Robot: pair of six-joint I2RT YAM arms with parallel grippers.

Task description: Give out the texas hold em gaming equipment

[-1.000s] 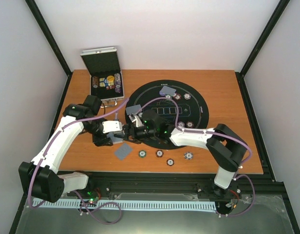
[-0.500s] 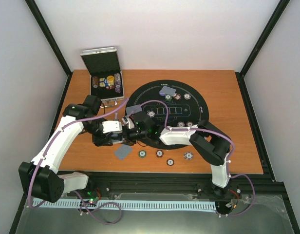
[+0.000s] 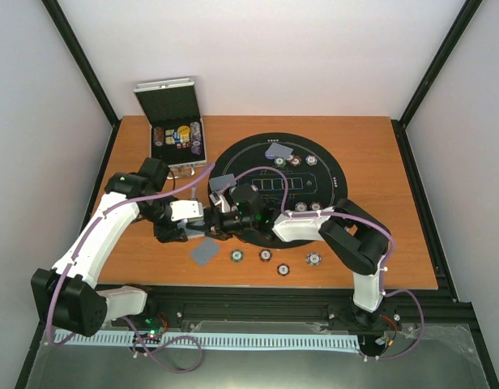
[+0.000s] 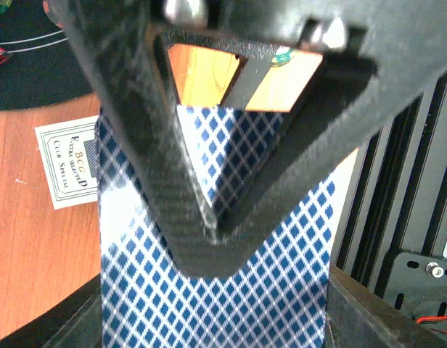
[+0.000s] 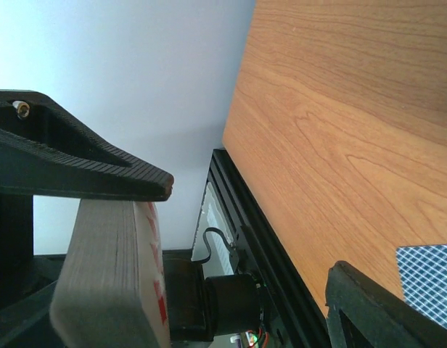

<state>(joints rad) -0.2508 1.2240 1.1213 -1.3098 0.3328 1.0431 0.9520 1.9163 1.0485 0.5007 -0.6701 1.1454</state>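
Dealing in hand, likely. Clamped in left claw (image 4: 209,250): blue-diamond-backed card deck (image 4: 281,290), just off left edge of black round mat (image 3: 330,190). Right claw (image 5: 252,232) apart beside deck. Next: pinch only one off the top, peel clear, carry onto mat.

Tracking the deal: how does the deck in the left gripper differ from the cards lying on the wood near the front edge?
The deck is clamped in the left gripper; the front cards lie loose on the table. The deck is a thick stack; the front cards look thin and flat. Both show blue-patterned backs.
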